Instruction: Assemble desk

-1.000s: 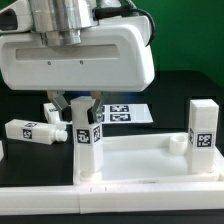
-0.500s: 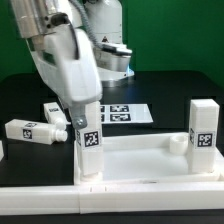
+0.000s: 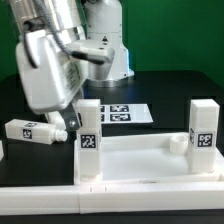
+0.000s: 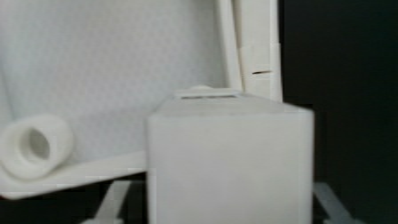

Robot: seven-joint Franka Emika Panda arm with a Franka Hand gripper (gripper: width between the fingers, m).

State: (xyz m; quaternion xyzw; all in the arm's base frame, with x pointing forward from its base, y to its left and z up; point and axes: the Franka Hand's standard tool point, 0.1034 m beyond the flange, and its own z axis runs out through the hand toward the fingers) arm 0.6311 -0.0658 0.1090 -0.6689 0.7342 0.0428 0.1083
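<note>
Currently held: near leg (image 3: 88, 140), upright, with a black-and-white tag on its face.
Gripper (image 3: 76, 108): closed on the near leg's upper part. In the wrist view the leg (image 4: 228, 160) fills the gap between the two fingers (image 4: 118, 198).
Near leg position: on the desk panel (image 3: 140, 165), at its corner on the exterior view's left.
Desk panel: flat on the table (image 3: 170, 90), raised rim showing. The wrist view shows one round socket (image 4: 27, 150).
Second leg (image 3: 203, 130): upright at the panel's corner on the exterior view's right.
Loose leg (image 3: 30, 130): on its side on the table, off the panel.
Marker board (image 3: 125, 113): flat behind the panel.
</note>
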